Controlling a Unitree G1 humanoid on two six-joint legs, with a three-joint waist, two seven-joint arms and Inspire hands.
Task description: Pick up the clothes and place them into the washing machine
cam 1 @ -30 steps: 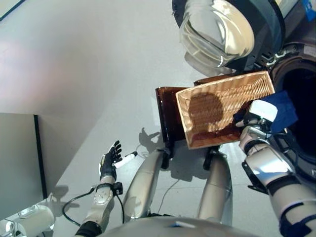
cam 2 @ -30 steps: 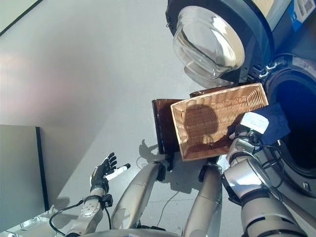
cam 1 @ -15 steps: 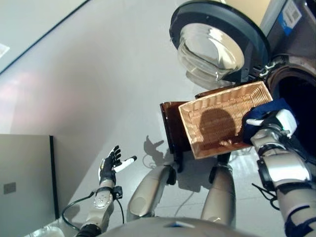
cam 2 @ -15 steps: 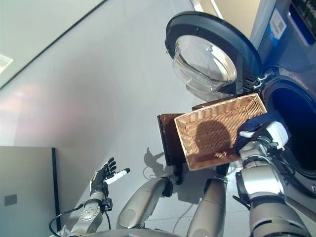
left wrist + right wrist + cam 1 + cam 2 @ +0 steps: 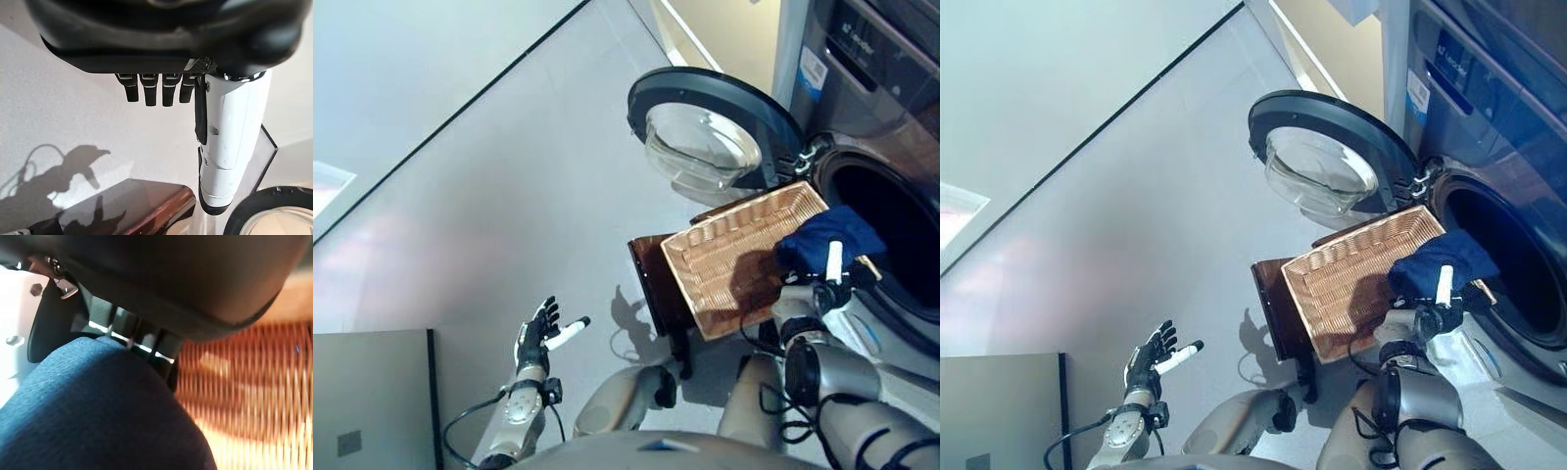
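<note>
My right hand (image 5: 824,290) is shut on a dark blue cloth (image 5: 827,240) and holds it over the right end of the wicker basket (image 5: 720,269), just before the washing machine's dark drum opening (image 5: 893,220). Its white thumb stands up against the cloth. In the right wrist view the cloth (image 5: 98,411) lies against the curled fingers (image 5: 146,350), with the basket's weave (image 5: 254,382) behind. The bare part of the basket holds no clothes. My left hand (image 5: 536,333) is open and empty, low at the left over the floor; its straight fingers (image 5: 154,90) show in the left wrist view.
The basket rests on a low dark brown box (image 5: 649,269). The machine's round glass door (image 5: 705,137) stands swung open to the left above the basket. A grey panel (image 5: 372,392) stands at the lower left. Open grey floor (image 5: 489,196) lies to the left.
The camera has tilted up, showing more of the machine. My right hand has lifted the blue cloth higher over the basket's right end. The left hand stays open at the lower left.
</note>
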